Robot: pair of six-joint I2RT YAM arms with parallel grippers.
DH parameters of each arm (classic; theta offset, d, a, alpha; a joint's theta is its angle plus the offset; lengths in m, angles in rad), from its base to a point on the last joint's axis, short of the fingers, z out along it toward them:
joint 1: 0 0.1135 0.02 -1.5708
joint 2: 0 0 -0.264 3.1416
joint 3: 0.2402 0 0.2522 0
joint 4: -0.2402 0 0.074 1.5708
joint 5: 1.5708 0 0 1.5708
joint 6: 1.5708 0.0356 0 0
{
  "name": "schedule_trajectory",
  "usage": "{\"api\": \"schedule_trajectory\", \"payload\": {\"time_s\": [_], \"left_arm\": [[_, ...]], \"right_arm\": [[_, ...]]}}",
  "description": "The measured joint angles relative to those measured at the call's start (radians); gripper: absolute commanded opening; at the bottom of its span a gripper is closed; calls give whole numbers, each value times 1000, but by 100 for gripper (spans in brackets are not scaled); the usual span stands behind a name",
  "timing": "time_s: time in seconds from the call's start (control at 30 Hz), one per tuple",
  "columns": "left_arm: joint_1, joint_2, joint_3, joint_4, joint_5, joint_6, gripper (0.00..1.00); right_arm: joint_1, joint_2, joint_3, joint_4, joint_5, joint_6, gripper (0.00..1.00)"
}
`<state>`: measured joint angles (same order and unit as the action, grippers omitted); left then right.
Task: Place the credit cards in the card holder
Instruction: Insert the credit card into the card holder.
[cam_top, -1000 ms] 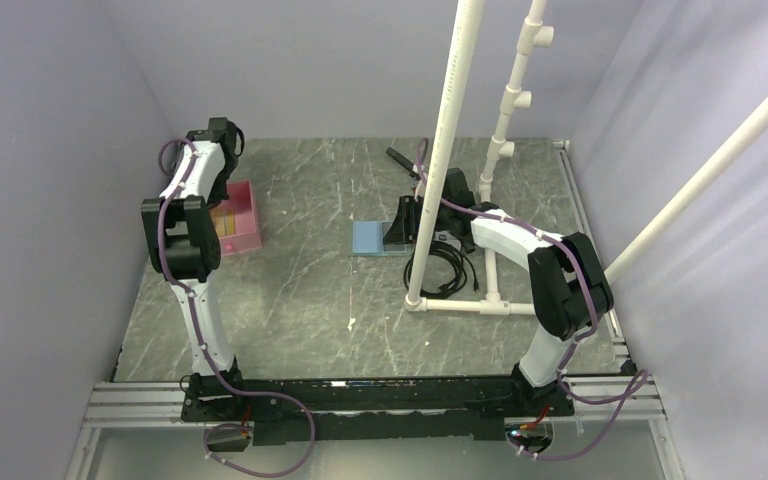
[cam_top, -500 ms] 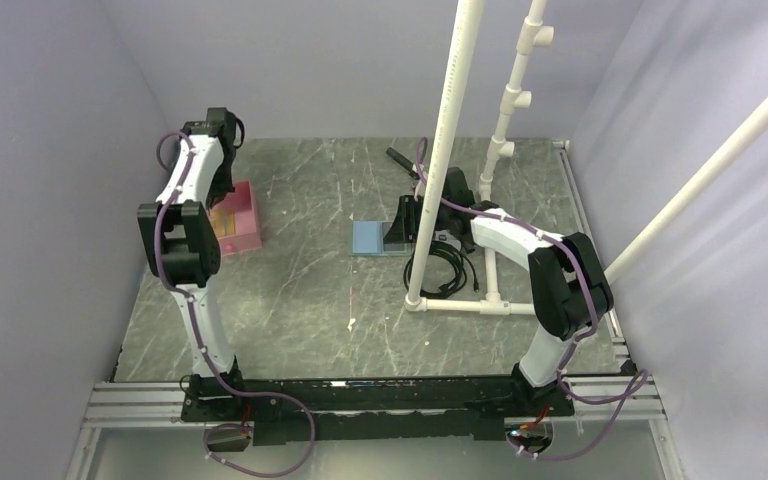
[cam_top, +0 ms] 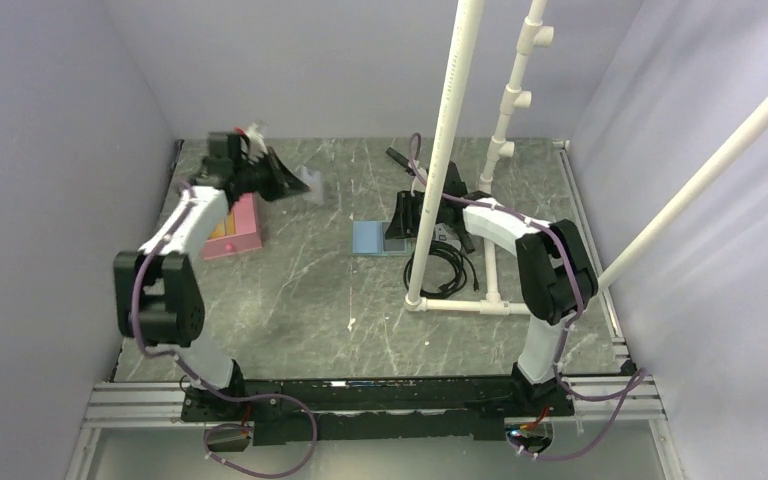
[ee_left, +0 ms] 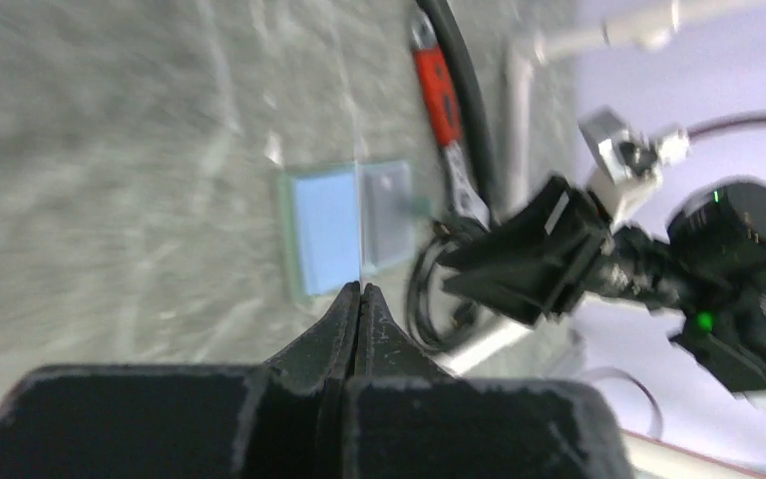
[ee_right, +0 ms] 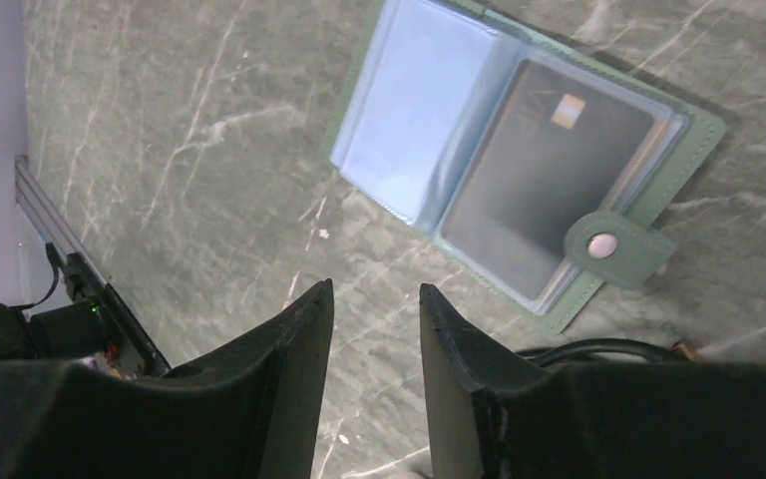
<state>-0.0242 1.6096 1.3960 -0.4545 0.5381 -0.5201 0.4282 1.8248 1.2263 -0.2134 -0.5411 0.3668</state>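
My left end effector (ee_left: 359, 297) is pinched closed on a thin pale credit card (cam_top: 311, 186), seen edge-on from the wrist. It hangs in the air at about 1 o'clock from the pink tray (cam_top: 245, 240). My right end effector (ee_right: 374, 329) has its jaws apart, gripping nothing, above the counter (cam_top: 300, 290). The card holder (ee_right: 409, 120) lies open at its 1 o'clock, with a dark card (ee_right: 549, 190) in one pocket.

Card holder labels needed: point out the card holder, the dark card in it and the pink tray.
card holder (ee_right: 409, 110), right wrist view, pale blue left page.
dark card (ee_right: 544, 190), right wrist view, its middle.
pink tray (cam_top: 248, 225), top view, bare pink floor.
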Motion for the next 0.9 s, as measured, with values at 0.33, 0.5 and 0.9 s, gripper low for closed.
{"api": "schedule_trajectory", "payload": {"time_s": [0.33, 0.5, 0.9], "left_arm": [[-153, 301, -334, 699, 356, -366, 0], [-174, 333, -334, 869, 406, -421, 0], [-236, 448, -329, 875, 441, -418, 0]], "right_arm": [[-69, 152, 48, -12, 5, 8, 16], [-86, 203, 55, -9, 1, 25, 13], [-84, 211, 69, -6, 24, 30, 11]]}}
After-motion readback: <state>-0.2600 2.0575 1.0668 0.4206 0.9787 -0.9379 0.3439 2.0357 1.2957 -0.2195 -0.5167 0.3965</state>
